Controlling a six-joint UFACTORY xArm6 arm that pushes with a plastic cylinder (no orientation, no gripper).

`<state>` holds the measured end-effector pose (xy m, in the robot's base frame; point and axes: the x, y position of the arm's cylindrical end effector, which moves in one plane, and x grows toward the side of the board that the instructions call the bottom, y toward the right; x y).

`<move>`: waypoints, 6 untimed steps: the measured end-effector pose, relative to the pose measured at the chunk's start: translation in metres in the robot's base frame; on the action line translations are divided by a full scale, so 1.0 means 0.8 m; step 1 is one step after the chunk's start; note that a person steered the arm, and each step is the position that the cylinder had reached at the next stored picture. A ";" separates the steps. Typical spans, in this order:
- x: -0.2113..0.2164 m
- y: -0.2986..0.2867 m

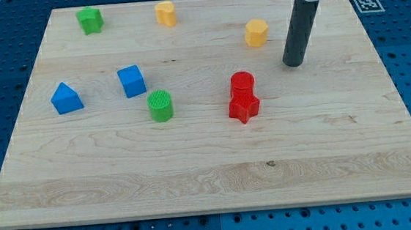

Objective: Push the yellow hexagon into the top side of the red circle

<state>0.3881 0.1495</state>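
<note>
The yellow hexagon (256, 33) lies in the upper right part of the wooden board (209, 166). The red circle (242, 83) lies below it and slightly to the view's left, with a gap between them. A red star (244, 108) touches the red circle's bottom side. My tip (292, 63) rests on the board to the right of the yellow hexagon and a little lower, apart from it. It is up and to the right of the red circle.
A second yellow block (166, 13) and a green star (90, 20) lie near the top edge. A blue cube (131, 81), a blue triangle (66, 98) and a green circle (160, 105) lie on the left half.
</note>
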 end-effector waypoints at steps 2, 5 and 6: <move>-0.002 0.008; -0.012 0.046; -0.016 0.047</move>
<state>0.3755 0.1868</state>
